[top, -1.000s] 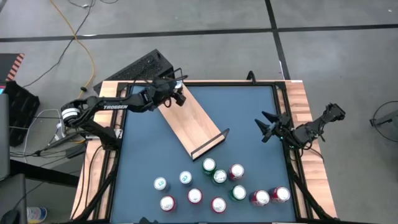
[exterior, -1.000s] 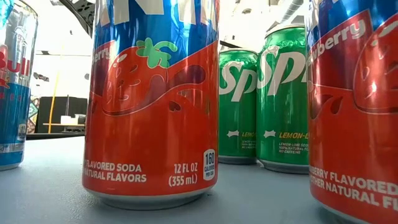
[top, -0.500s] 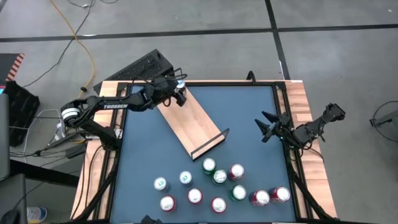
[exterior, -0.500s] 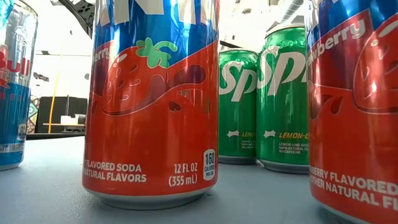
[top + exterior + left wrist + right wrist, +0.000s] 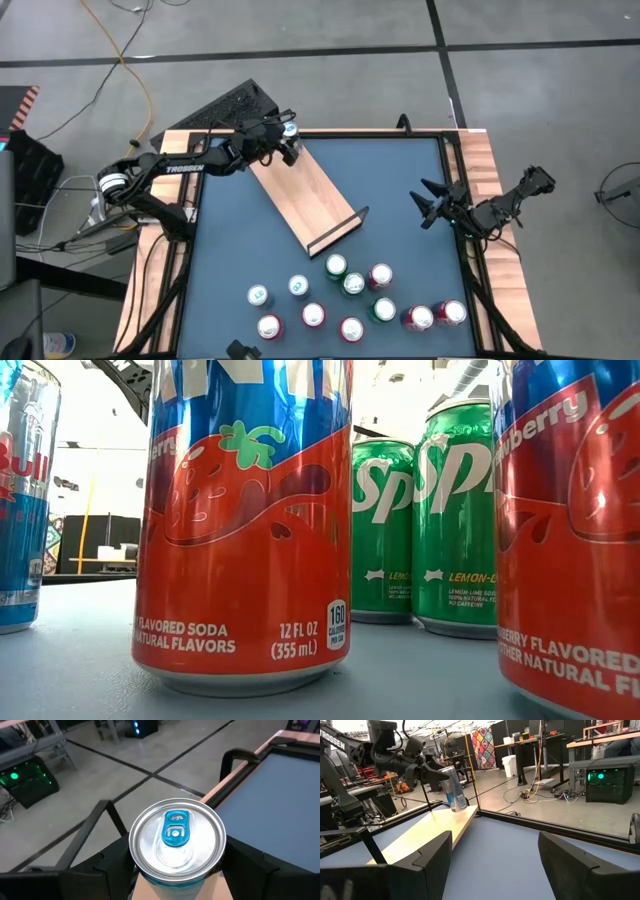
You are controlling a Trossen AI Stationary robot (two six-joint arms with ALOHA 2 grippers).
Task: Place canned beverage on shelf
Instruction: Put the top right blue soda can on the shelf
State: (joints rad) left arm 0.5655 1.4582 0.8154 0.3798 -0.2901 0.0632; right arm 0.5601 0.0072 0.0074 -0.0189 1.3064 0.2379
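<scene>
Shelf point(image 5: 305, 198) far end: L hand point(image 5: 287, 138) w/ can point(image 5: 176, 845)

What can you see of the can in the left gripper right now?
The can is slim and silver-topped with a blue pull tab and a blue-and-silver body. The left gripper clamps it between its dark fingers. In the right wrist view it stands slightly tilted, its base at the far end of the shelf; contact with the board is unclear.

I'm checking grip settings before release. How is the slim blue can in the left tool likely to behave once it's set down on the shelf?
The slim can looks tall for its narrow base and is tilted in the left tool, so it probably tips easily if released at that angle. Its smooth metal wall may slip between the fingers. Its tab looks unopened, so it's likely full. The shelf looks sloped.
</scene>
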